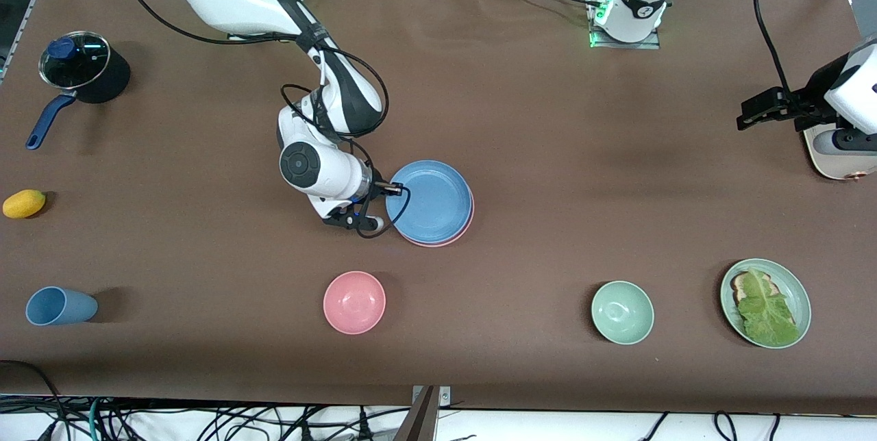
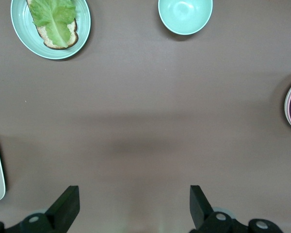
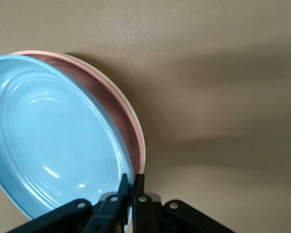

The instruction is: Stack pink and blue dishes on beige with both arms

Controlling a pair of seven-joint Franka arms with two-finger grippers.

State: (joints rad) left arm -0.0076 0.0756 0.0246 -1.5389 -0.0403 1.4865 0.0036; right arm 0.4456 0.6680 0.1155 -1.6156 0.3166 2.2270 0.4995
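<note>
The blue plate [image 1: 431, 200] lies over the pink plate [image 1: 453, 238] mid-table, and only a sliver of pink rim shows there. My right gripper [image 1: 394, 189] is shut on the blue plate's rim at the side toward the right arm's end. In the right wrist view the blue plate [image 3: 53, 141] tilts, its gripped edge raised off the pink plate [image 3: 128, 128]. A thin pale rim of the beige plate [image 3: 142, 145] shows under the pink one, and the right gripper [image 3: 131, 178] pinches the blue rim. My left gripper [image 1: 760, 109] waits open over bare table at the left arm's end, fingers wide [image 2: 135, 194].
Nearer the camera are a pink bowl [image 1: 354, 302], a green bowl [image 1: 622, 311], a green plate with bread and lettuce [image 1: 795, 290] and a standing blue cup [image 1: 60, 306]. A yellow fruit [image 1: 24, 203] and a lidded pot [image 1: 82, 70] are at the right arm's end.
</note>
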